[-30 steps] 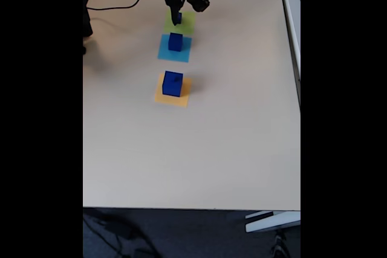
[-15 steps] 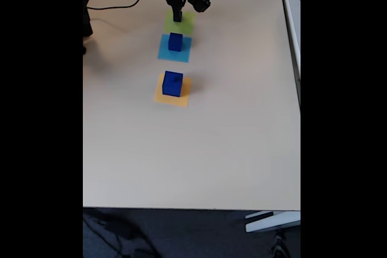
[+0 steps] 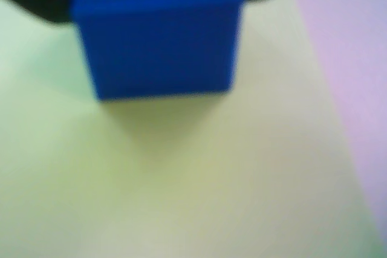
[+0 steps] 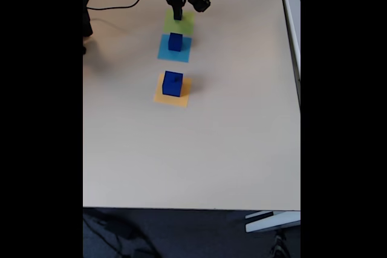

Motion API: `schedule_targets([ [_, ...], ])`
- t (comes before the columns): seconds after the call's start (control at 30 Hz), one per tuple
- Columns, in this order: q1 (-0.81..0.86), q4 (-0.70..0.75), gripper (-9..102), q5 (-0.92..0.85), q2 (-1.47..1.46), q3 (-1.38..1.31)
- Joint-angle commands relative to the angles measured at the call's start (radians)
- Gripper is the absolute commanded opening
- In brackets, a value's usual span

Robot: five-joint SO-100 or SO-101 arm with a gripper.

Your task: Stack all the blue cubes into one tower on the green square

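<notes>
Wrist view, v. blurred: a blue cube fills the top centre, dark gripper parts flanking it at both upper corners. Below and around it lies the green square; the cube's shadow falls on the paper just beneath it. Pale table shows at right edge. Can't tell from here whether the cube rests on the paper or hangs just above.

Fixed view gives the layout the wrist cam lacks. The arm reaches in from the top of the table, gripper pointing down over the green square. The held cube is hidden by the dark fingers here, so the grip is read from the wrist view: fingers sit on both sides of the cube, seemingly closed on it.

Just below the green patch, touching it, a light-blue square carries a mid-size blue cube. Further down, apart, an orange square carries the largest blue cube; a tiny darker bit seems to sit on top, too small to be sure. A black cable trails off to the left.
</notes>
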Motion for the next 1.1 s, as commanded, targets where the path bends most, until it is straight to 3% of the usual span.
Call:
schedule_targets([
  [0.0,0.015,0.005,6,-0.021,0.046,-0.021],
  [0.8,0.204,0.173,4,-0.261,0.285,-0.031],
  [1.07,0.288,0.169,4,-0.368,0.354,0.035],
])
